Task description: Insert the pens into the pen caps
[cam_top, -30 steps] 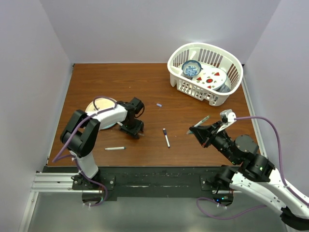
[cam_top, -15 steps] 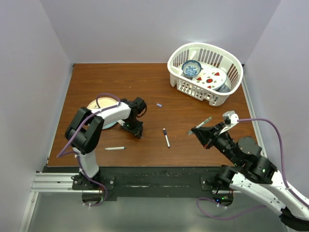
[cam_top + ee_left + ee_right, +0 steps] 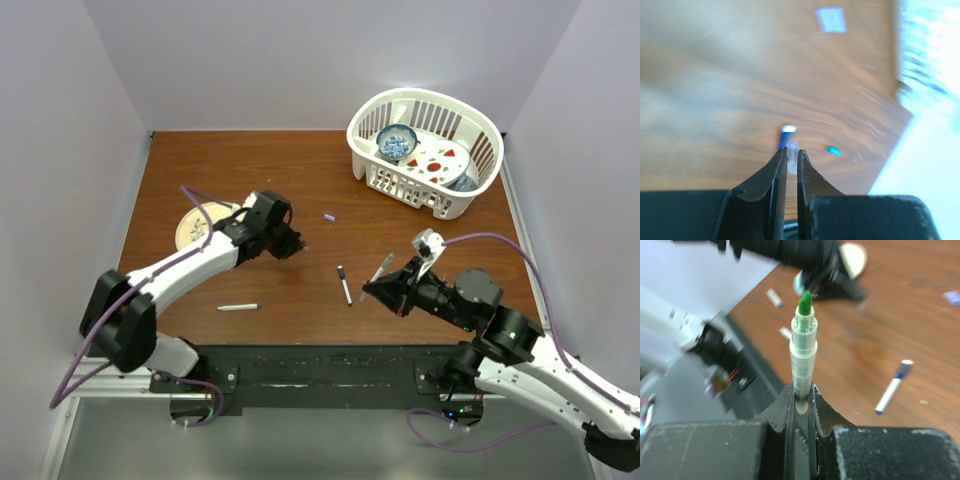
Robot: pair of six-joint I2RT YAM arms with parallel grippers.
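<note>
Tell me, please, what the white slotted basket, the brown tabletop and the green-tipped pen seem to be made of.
White slotted basket: likely moulded plastic, smooth, with even ribs. Brown tabletop: wood or wood-look laminate; grain shows. Green-tipped pen: seemingly plastic barrel, smooth grey-white; the tip looks like felt.

basket (image 3: 410, 188): far right | plate (image 3: 193, 230): left | pen (image 3: 344, 285): centre

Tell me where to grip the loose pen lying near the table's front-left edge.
I'd grip the pen at mid-barrel, coming straight down from above. It lies flat, running left to right, so close across its thin width, near side to far side.
</note>
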